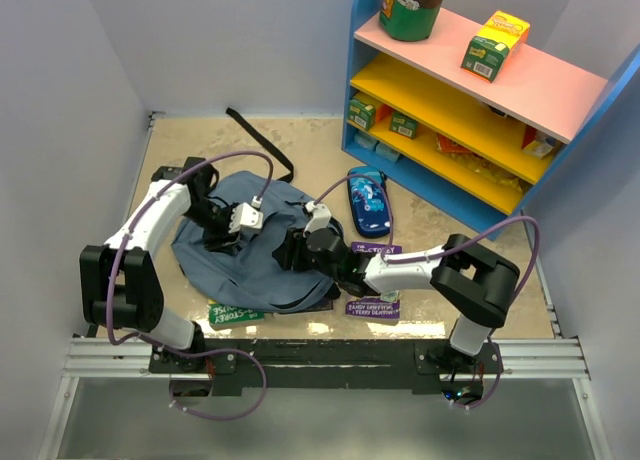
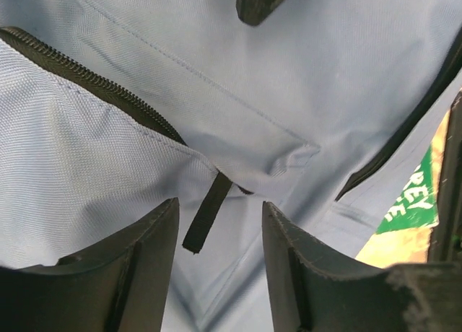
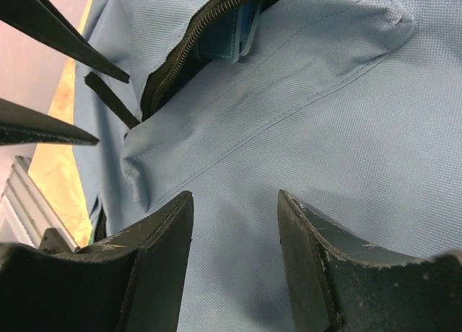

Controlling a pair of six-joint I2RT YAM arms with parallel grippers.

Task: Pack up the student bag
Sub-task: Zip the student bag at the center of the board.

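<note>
The student bag [image 1: 250,265] lies flat on the table, slate-blue with a black zipper [image 2: 86,79]. My left gripper [image 1: 222,236] hovers open over its upper left part, nothing between the fingers. In the left wrist view the gripper [image 2: 220,206] frames a black zipper pull strap [image 2: 206,213] without touching it. My right gripper [image 1: 290,250] is open over the bag's right side. In the right wrist view it [image 3: 234,195] sits just above plain fabric. The zipper mouth [image 3: 195,43] gapes a little, showing something blue [image 3: 227,36] inside. The left gripper's fingers [image 3: 50,29] show at upper left.
A dark-blue printed pencil case [image 1: 368,202] lies right of the bag. A green book [image 1: 235,310] pokes out under the bag's front edge, and purple books [image 1: 372,305] lie at its right. A blue shelf unit [image 1: 470,100] with boxes stands at back right. A black strap [image 1: 260,140] trails behind the bag.
</note>
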